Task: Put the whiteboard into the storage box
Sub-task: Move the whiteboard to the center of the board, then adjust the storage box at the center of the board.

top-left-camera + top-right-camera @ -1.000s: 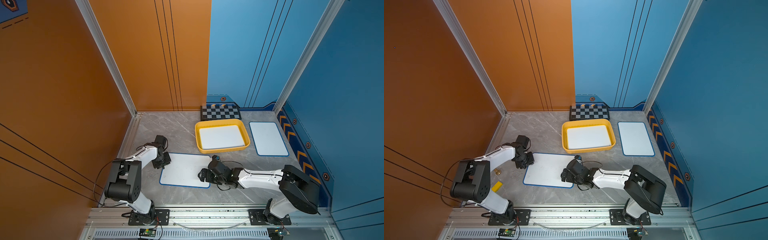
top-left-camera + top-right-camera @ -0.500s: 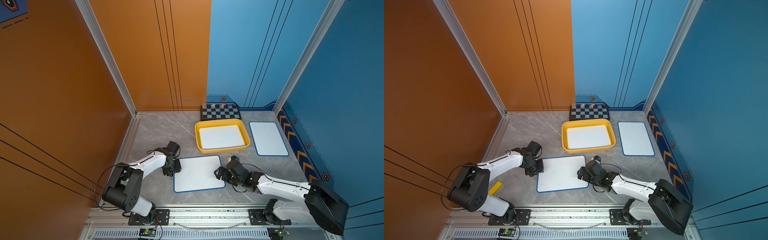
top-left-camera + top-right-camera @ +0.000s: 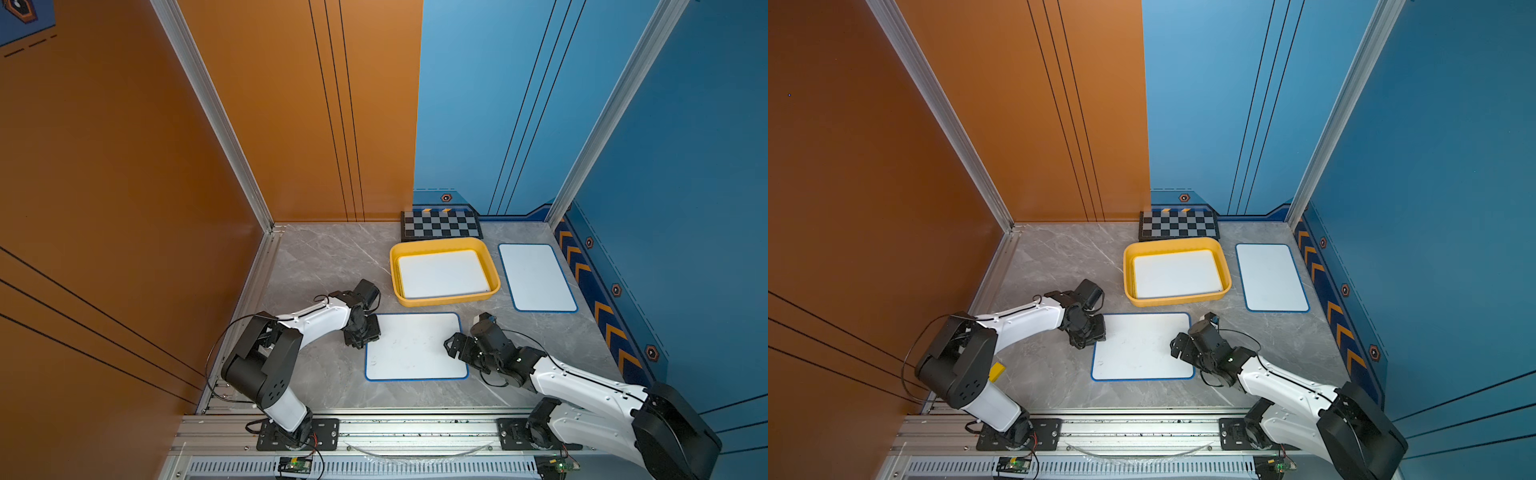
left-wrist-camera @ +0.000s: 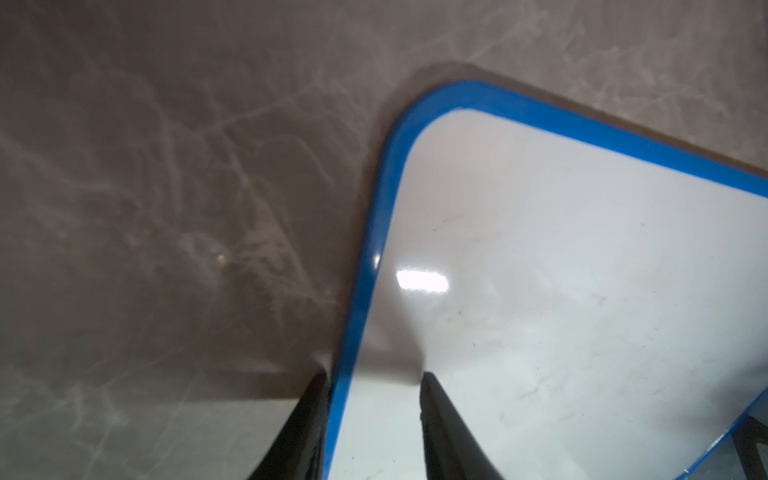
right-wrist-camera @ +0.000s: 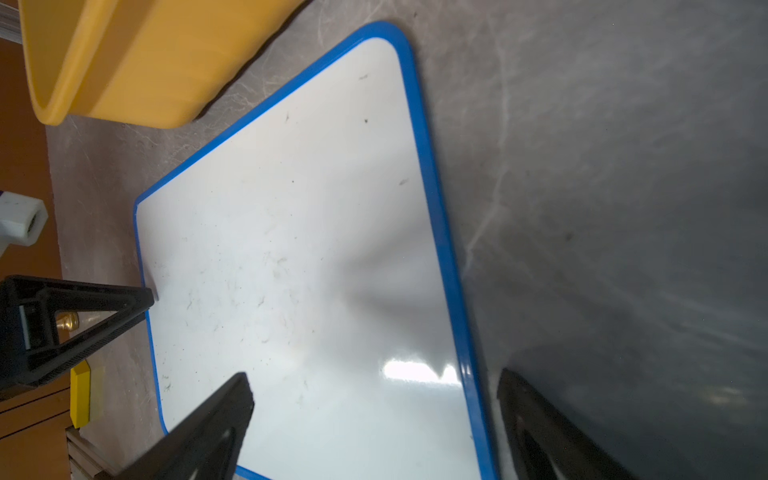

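The blue-framed white whiteboard [image 3: 415, 347] has been slid toward 3 o'clock, just short of the yellow plastic storage box [image 3: 446, 300] at its 12 o'clock. Its short edges are straddled, not gripped, by part-open left jaws and wide-open right jaws. A lift over the near wall is judged next; bare grey marbled bench [image 3: 324, 266] lies at 10 o'clock.

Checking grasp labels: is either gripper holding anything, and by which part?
Nothing is gripped. The left gripper and right gripper each straddle opposite short edges of the whiteboard, jaws apart.
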